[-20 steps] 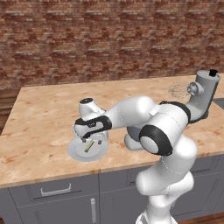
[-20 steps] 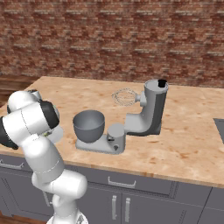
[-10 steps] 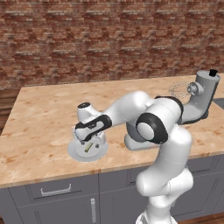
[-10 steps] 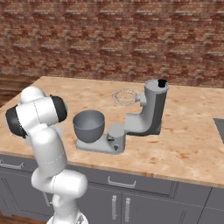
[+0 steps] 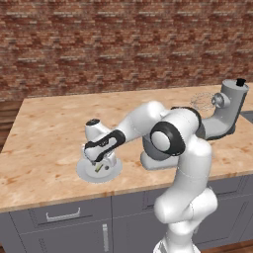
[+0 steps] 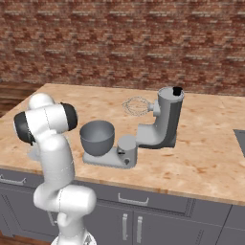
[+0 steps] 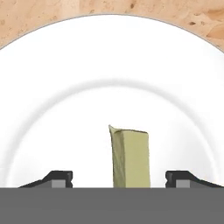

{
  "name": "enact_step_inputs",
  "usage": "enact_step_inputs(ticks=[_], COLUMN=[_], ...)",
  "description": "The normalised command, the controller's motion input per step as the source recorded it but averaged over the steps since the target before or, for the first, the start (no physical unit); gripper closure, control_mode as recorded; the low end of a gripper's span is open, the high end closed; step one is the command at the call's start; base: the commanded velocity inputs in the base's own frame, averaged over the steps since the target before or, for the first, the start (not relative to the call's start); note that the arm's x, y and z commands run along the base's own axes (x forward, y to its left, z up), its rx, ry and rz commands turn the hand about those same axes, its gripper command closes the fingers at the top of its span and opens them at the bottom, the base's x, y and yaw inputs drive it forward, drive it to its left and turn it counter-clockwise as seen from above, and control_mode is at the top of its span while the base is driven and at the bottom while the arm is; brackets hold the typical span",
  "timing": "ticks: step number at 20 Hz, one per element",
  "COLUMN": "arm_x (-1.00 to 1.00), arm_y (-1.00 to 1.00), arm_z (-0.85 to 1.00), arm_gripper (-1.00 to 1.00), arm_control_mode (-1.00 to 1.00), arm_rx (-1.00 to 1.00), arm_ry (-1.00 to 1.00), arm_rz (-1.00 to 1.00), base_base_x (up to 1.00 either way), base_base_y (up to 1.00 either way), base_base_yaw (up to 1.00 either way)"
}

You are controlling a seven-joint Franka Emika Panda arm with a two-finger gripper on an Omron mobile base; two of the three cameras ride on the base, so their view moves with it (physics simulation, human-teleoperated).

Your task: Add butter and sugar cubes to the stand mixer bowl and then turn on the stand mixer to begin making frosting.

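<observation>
The butter [image 7: 130, 157], an olive-yellow stick, lies on the white plate [image 7: 112, 52] and points away from the hand. My gripper [image 7: 119, 179] is open and straddles the stick. A gap of bare plate shows between the butter and each fingertip [image 7: 54, 178]. In the left base view the gripper [image 5: 99, 162] hangs low over the plate [image 5: 84, 173] near the counter's front edge, with the butter [image 5: 98, 168] just under it. The stand mixer bowl [image 6: 97, 138] sits on the stand mixer [image 6: 165, 119], whose head is tilted up with its whisk [image 6: 136, 106] raised. The sugar cubes are out of view.
The mixer's flat base [image 6: 115, 158] reaches toward the front edge right of the plate. A small black knob [image 6: 177, 90] tops the mixer. My own arm [image 5: 173, 138] bends across between plate and mixer. A brick wall [image 5: 123, 44] backs the wooden counter [image 5: 44, 128].
The hand has sunk lower onto the plate, and the elbow has swung up. The mixer, bowl and plate have not moved.
</observation>
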Motion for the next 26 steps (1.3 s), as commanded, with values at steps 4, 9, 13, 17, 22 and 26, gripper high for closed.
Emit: enact_step_inputs(ticks=[4,9,13,17,22,26], arm_x=[0.00,-0.16,-0.41,-0.52,-0.63,-0.31], arm_y=[0.00,-0.18,-0.61,-0.79,-0.83,-0.83], arm_z=[-0.14,0.27,0.96,1.00,0.99,0.97], arm_gripper=[1.00,1.00,1.00,1.00,1.00,1.00], arm_control_mode=[-1.00,-1.00,-1.00,-1.00,-1.00,-1.00], arm_rx=[0.00,0.08,0.19,0.22,0.14,0.03], arm_ry=[0.00,-0.03,-0.13,-0.13,-0.12,-0.05], arm_rz=[-0.09,-0.13,-0.15,-0.14,-0.14,-0.17], base_base_x=[0.00,0.00,0.00,0.00,0.00,0.00], base_base_y=[0.00,0.00,0.00,0.00,0.00,0.00], base_base_yaw=[0.00,0.00,0.00,0.00,0.00,0.00])
